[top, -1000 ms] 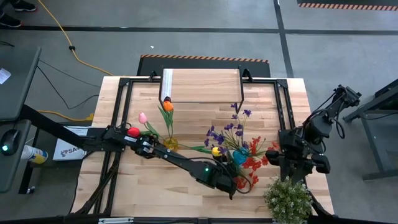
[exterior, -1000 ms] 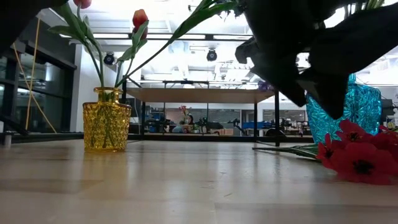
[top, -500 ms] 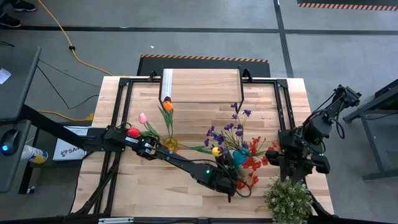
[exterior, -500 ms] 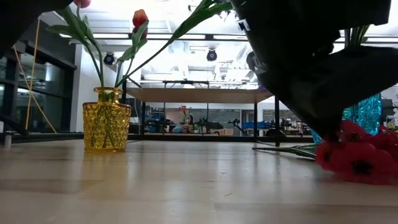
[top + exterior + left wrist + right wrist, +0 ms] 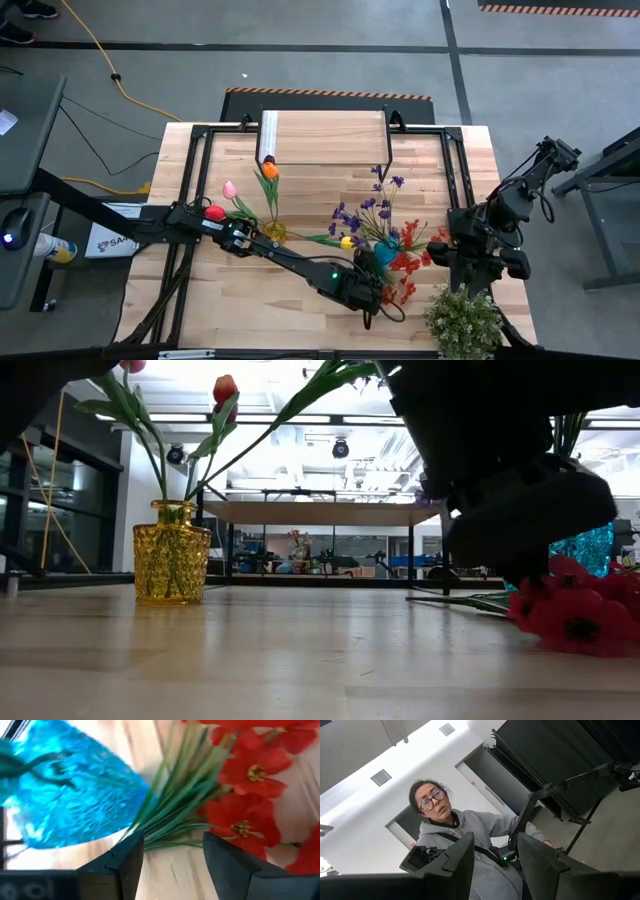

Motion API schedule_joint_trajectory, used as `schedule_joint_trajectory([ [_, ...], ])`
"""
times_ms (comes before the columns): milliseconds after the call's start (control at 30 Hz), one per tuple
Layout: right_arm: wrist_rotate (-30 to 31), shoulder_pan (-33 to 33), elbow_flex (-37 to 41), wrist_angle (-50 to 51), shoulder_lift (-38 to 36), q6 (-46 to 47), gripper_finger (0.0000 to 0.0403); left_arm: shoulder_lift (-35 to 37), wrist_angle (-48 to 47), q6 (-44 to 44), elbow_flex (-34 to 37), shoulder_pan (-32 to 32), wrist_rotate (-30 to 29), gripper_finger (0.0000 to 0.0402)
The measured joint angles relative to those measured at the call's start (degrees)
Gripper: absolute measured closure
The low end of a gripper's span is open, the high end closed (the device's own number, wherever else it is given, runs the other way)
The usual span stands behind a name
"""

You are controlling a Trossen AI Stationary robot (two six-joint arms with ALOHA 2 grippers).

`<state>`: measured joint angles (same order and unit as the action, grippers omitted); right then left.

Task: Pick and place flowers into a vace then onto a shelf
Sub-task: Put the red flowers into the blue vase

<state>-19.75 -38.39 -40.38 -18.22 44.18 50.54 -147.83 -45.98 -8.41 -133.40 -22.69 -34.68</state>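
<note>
One red spray (image 5: pixel 240 795) lies flat, stems toward blue vase (image 5: pixel 70 795); left gripper (image 5: pixel 172 852) unclenched astride stems.

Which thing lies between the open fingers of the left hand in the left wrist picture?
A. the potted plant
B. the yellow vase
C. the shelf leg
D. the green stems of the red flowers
D: in the left wrist view, the left hand is open with the green stems of the red flowers reaching into the gap beside the blue vase.
</note>
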Motion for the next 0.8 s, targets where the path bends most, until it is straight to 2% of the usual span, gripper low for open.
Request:
schedule_joint_trajectory([
  [200, 1.15, 0.0, 0.0, 0.01, 0.0, -0.02, 0.0261, -0.81, -0.09, -6.22, -0.02, 0.39, 4.79, 0.0182],
  [600, 2.91, -0.02, 0.0, 0.15, 0.0, -0.04, 0.0261, -0.74, 2.31, -18.57, -0.07, 2.63, 6.52, 0.0192],
  [800, 3.21, 0.0, 0.0, 0.26, 0.0, 0.04, 0.0261, -0.74, 3.3, -21.78, -0.07, 3.62, 12.88, 0.0205],
])
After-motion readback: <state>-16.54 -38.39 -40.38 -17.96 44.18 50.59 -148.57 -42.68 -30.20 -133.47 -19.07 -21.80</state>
